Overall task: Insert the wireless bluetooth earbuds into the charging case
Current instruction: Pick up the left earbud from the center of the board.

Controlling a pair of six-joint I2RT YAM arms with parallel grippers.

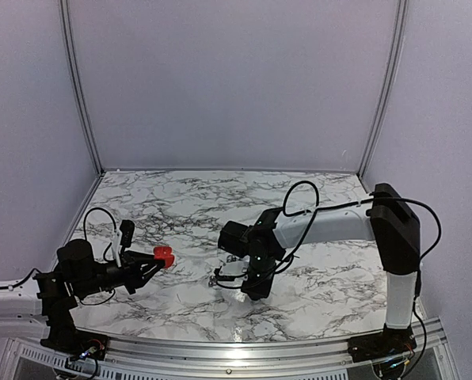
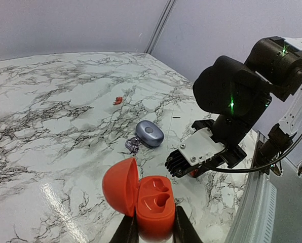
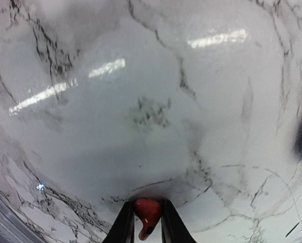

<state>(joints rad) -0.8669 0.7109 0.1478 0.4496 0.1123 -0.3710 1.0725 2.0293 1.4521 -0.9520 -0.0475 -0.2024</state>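
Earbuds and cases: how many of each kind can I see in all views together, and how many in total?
Cases: 2, a red open case and a grey-blue shut case.
Red earbuds: 2, a loose red earbud and a red earbud in the right gripper.
Silvery earbuds: 1, a silvery earbud.
Total: 5.

Top camera high, looking down; wrist cameras close over table [image 1: 188, 198].

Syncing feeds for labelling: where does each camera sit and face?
Top external: above and behind the robot, looking down on the marble table; left arm and right arm show.
Left wrist: faces across the table; left hand clamps the red case.
Right wrist: faces down; right hand pinches a red earbud.
Shared: top and left wrist show the red case.
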